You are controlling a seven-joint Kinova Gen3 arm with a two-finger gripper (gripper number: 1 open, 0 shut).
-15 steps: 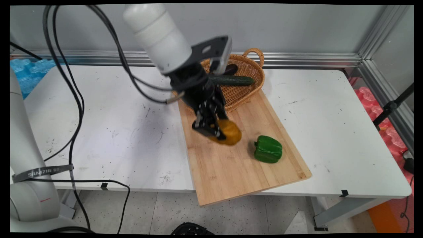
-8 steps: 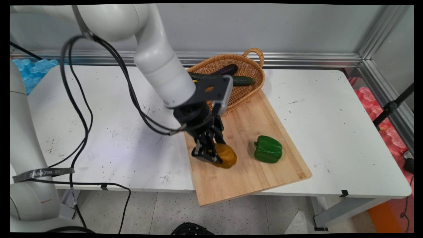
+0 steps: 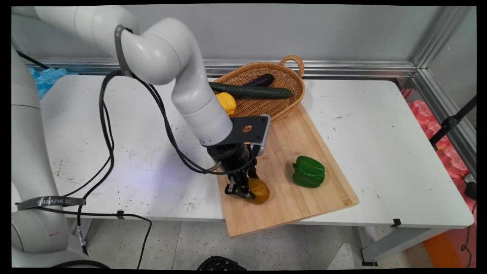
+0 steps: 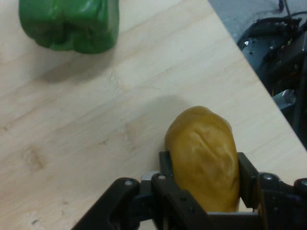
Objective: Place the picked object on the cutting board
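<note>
My gripper (image 3: 245, 189) is shut on a brownish-yellow potato (image 3: 259, 190), low over the near left part of a wooden cutting board (image 3: 289, 198). In the hand view the potato (image 4: 204, 155) sits between the two black fingers (image 4: 248, 178), just above the board (image 4: 96, 124). A green bell pepper (image 3: 308, 171) lies on the board to the right of the potato, and shows at the top left of the hand view as well, the pepper (image 4: 67, 21) apart from the gripper (image 4: 204, 179).
A wicker basket (image 3: 295, 89) stands at the board's far end, holding a cucumber (image 3: 253, 91), an eggplant (image 3: 258, 80) and a yellow pepper (image 3: 227, 102). Black cables (image 3: 106, 129) hang over the table's left half. The table's front edge lies close below the gripper.
The arm has carried the potato from above the board's middle, near the basket, down and toward the board's near left part. The green pepper has not moved.
</note>
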